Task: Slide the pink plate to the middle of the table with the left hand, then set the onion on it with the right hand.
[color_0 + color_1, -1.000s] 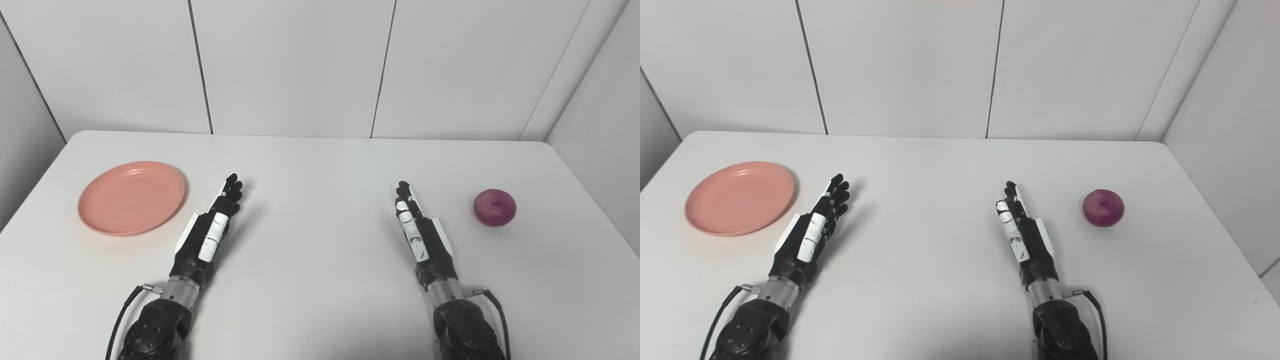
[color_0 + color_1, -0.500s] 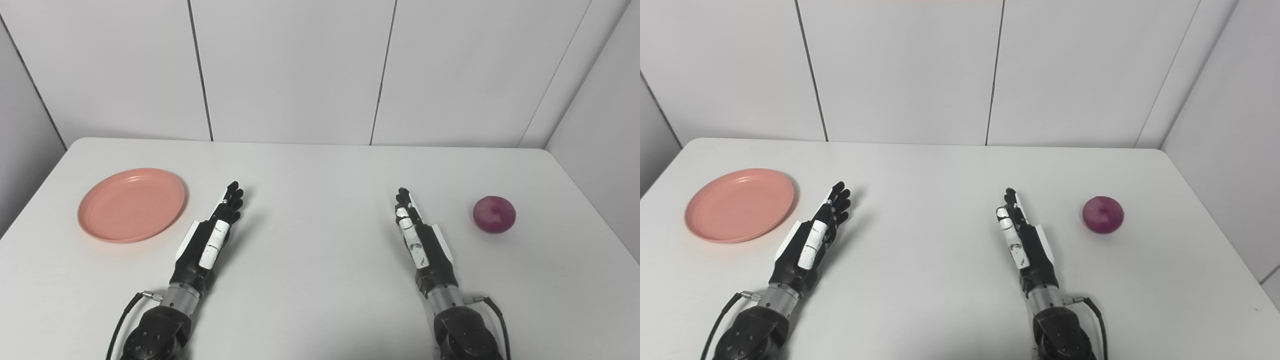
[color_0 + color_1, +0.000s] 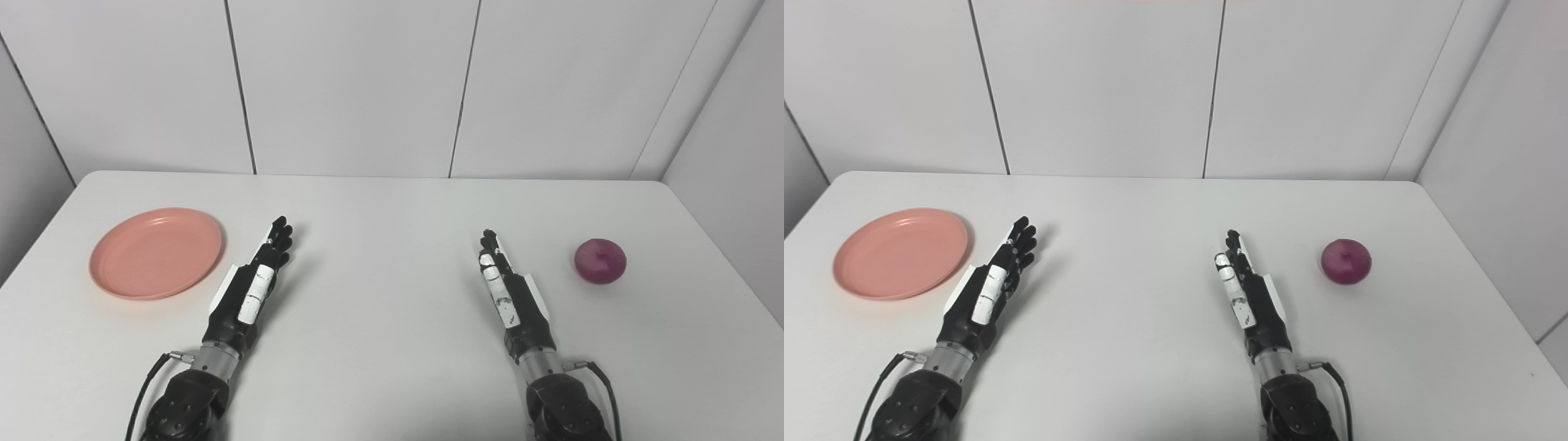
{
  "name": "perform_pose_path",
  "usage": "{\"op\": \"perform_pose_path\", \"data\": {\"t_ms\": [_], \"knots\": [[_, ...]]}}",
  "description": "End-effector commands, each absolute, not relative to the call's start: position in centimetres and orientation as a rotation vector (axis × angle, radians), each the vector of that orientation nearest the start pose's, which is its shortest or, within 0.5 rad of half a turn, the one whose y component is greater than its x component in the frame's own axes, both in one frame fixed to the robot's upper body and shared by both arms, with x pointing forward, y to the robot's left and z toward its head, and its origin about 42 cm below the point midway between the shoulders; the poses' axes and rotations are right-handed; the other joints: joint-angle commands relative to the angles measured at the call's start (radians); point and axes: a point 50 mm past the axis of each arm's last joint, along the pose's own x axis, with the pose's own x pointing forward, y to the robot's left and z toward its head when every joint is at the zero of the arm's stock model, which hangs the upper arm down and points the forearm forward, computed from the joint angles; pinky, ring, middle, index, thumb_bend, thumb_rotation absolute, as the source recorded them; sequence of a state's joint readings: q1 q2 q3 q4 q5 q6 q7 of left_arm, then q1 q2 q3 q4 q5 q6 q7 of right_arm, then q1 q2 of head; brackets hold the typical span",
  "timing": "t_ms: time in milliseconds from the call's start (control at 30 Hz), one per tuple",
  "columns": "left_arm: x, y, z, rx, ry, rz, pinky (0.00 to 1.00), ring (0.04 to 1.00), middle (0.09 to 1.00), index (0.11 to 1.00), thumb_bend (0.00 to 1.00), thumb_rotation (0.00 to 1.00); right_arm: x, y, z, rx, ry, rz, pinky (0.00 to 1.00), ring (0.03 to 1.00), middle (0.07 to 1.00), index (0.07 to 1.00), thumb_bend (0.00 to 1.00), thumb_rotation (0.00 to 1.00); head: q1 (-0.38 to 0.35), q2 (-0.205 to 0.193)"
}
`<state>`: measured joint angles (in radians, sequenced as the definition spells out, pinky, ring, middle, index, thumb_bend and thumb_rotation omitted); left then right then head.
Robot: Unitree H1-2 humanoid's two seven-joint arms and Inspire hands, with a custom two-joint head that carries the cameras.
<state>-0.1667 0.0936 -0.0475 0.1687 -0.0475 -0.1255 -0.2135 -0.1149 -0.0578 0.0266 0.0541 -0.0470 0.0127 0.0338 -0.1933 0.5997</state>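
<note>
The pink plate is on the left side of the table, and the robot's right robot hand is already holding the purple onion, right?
Not quite. The right robot hand holds nothing: it lies flat and open on the table, with bare table between it and the onion. The left eye view shows that gap clearly. The rest is right: the pink plate is on the left side, and the onion is purple.

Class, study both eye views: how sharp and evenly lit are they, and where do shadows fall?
Left eye view: sharp, evenly lit, soft shadow right of the left hand. Right eye view: equally crisp, no glare on the pink plate; faint shadow under the onion.
</note>
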Motion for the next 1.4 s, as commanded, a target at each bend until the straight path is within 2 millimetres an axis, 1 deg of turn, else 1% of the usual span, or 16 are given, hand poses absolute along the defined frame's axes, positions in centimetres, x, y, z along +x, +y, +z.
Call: {"op": "perform_pose_path", "data": {"t_ms": [0,200,533,700,733,767,800,867,900,933,967,1000,1033,1067,1200,1367], "knots": [[33.1,21.4,9.7,0.06,-0.099,-0.285,1.0,1.0,1.0,1.0,0.81,1.0,33.3,-20.6,13.3,-0.106,-0.154,0.088,1.0,1.0,1.0,1.0,0.65,1.0,0.001,-0.001],[33.2,21.2,10.1,0.055,-0.105,-0.286,1.0,1.0,1.0,1.0,0.81,1.0,33.4,-20.6,13.7,-0.109,-0.149,0.077,1.0,1.0,1.0,1.0,0.65,1.0,0.004,0.022],[33.1,20.8,10.4,0.047,-0.104,-0.291,1.0,1.0,1.0,1.0,0.83,1.0,33.3,-20.8,14.1,-0.101,-0.148,0.087,1.0,1.0,1.0,1.0,0.66,1.0,0.027,0.039],[32.9,20.6,10.6,0.044,-0.103,-0.287,1.0,1.0,1.0,1.0,0.83,1.0,33.3,-20.9,14.2,-0.092,-0.145,0.092,1.0,1.0,1.0,1.0,0.66,1.0,0.047,0.034],[32.8,20.5,10.6,0.046,-0.098,-0.287,1.0,1.0,1.0,1.0,0.83,1.0,33.3,-20.9,14.2,-0.092,-0.145,0.093,1.0,1.0,1.0,1.0,0.66,1.0,0.064,0.029],[32.8,20.3,10.6,0.047,-0.094,-0.288,1.0,1.0,1.0,1.0,0.83,1.0,33.3,-21.1,14.1,-0.093,-0.146,0.093,1.0,1.0,1.0,1.0,0.66,1.0,0.115,0.02],[32.7,20.1,10.5,0.049,-0.091,-0.29,1.0,1.0,1.0,1.0,0.83,1.0,33.2,-21.2,14.0,-0.094,-0.152,0.091,1.0,1.0,1.0,1.0,0.66,1.0,0.126,0.017],[32.5,19.6,10.5,0.052,-0.09,-0.295,1.0,1.0,1.0,1.0,0.82,1.0,33.1,-21.7,13.8,-0.096,-0.163,0.086,1.0,1.0,1.0,1.0,0.63,1.0,0.194,0.002],[32.4,19.1,10.5,0.057,-0.093,-0.293,1.0,1.0,1.0,1.0,0.82,1.0,33.0,-22.1,13.6,-0.098,-0.17,0.085,1.0,1.0,1.0,1.0,0.62,1.0,0.255,-0.015],[32.3,18.8,10.5,0.06,-0.095,-0.29,1.0,1.0,1.0,1.0,0.81,1.0,32.9,-22.4,13.5,-0.1,-0.174,0.086,1.0,1.0,1.0,1.0,0.6,1.0,0.255,-0.015],[32.2,18.2,10.5,0.066,-0.096,-0.284,1.0,1.0,1.0,1.0,0.81,1.0,32.8,-22.8,13.5,-0.098,-0.174,0.088,1.0,1.0,1.0,1.0,0.59,1.0,0.305,-0.032],[32.1,17.9,10.5,0.071,-0.095,-0.28,1.0,1.0,1.0,1.0,0.81,1.0,32.7,-23.0,13.5,-0.096,-0.174,0.09,1.0,1.0,1.0,1.0,0.59,1.0,0.305,-0.032],[32.0,17.5,10.6,0.076,-0.098,-0.274,1.0,1.0,1.0,1.0,0.81,1.0,32.6,-23.2,13.6,-0.089,-0.171,0.095,1.0,1.0,1.0,1.0,0.58,1.0,0.344,-0.046],[31.9,17.1,10.6,0.082,-0.104,-0.269,1.0,1.0,1.0,1.0,0.79,1.0,32.5,-23.4,13.6,-0.082,-0.169,0.1,1.0,1.0,1.0,1.0,0.54,1.0,0.361,-0.053],[31.9,16.2,10.7,0.11,-0.12,-0.27,1.0,1.0,1.0,1.0,0.78,1.0,32.5,-24.2,13.3,-0.067,-0.162,0.113,1.0,1.0,1.0,1.0,0.48,1.0,0.412,-0.075],[31.9,15.8,10.7,0.097,-0.11,-0.271,1.0,1.0,1.0,1.0,0.79,1.0,32.5,-24.2,13.0,-0.061,-0.155,0.124,1.0,1.0,1.0,1.0,0.52,1.0,0.426,-0.093]]}}
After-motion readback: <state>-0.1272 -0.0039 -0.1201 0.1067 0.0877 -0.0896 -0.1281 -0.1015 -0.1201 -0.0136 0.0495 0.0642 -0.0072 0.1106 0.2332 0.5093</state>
